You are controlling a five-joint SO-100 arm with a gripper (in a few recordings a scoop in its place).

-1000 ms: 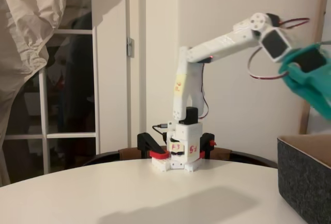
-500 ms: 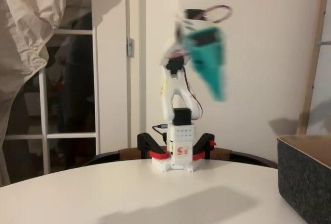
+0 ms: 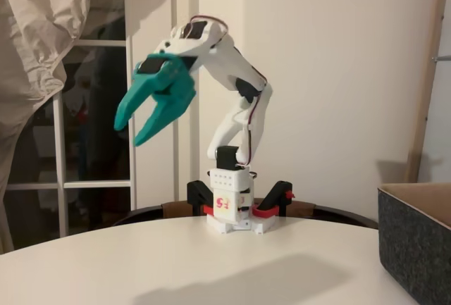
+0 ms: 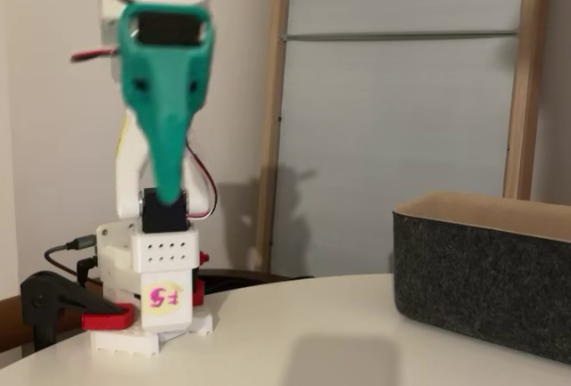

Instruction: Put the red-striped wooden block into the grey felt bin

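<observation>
A pale wall, a glazed door and a round white table (image 3: 141, 263) set the scene. Up in the air, the teal claw (image 3: 139, 125) hangs partly closed in a fixed view, tips pointing down and to the left, nothing between them. From the other fixed view the claw (image 4: 167, 185) comes edge-on and blurred. Behind it, the white arm (image 3: 236, 86) arches back down to its base (image 3: 229, 210), clamped at the table's far edge. Well off to the right in that view sits the bin (image 3: 416, 249), dark felt walls, tan inside; it shows again in a fixed view (image 4: 486, 275). The block cannot be made out on the table; whether it lies inside the bin is hidden by the walls. My read: either the drop is done or the hunt is on. Next call: locate the block before reaching.
</observation>
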